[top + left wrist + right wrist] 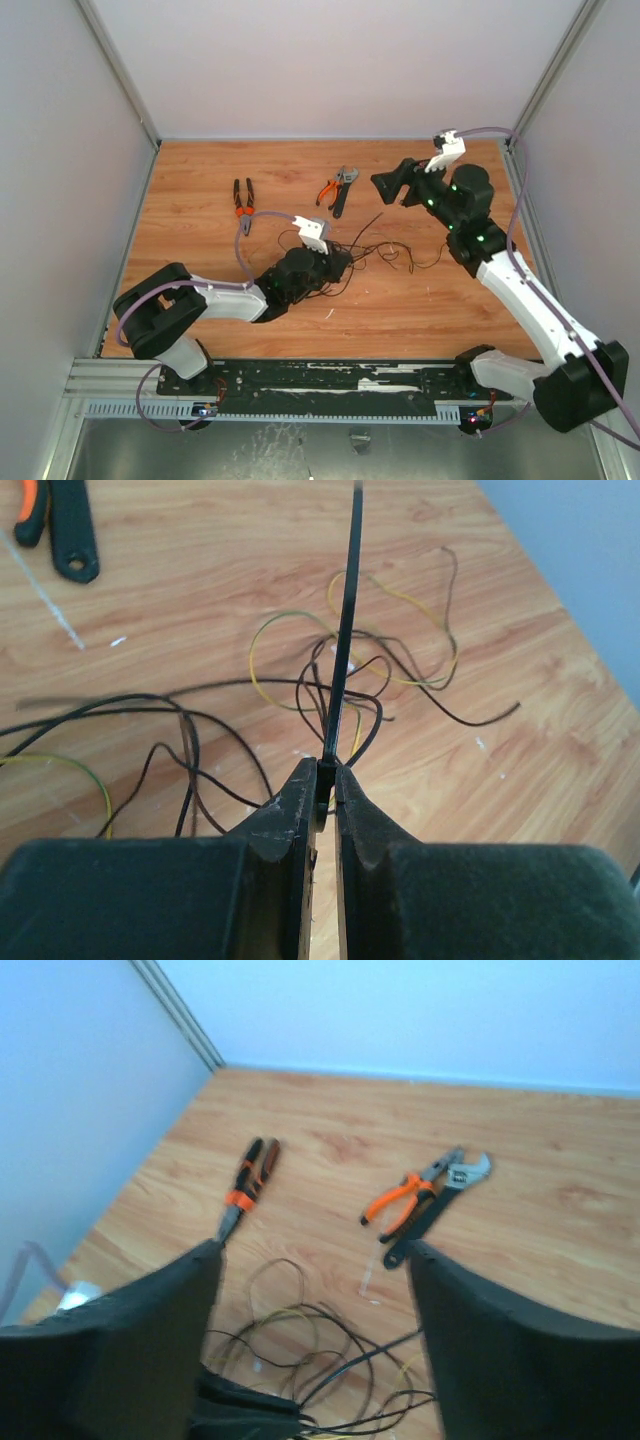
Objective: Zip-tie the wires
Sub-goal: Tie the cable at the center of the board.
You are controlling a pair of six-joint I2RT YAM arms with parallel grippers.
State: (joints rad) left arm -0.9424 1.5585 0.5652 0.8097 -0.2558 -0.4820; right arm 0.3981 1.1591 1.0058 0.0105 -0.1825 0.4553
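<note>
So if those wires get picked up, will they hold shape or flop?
Probably flop: the wires lie in loose loops, so they'd sag and trail. Likely light, being so thin. Tangled together, one strand may drag others.

Dark wires [310,685] in loose loops, straight black zip tie [343,630] rising over them

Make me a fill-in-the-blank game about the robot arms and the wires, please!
1. The left gripper is shut on the thin black ____.
2. The right gripper hangs ____, holding nothing.
3. The wires lie in loose loops on the ____ table.

Missing words: zip tie; open; wooden.
</note>
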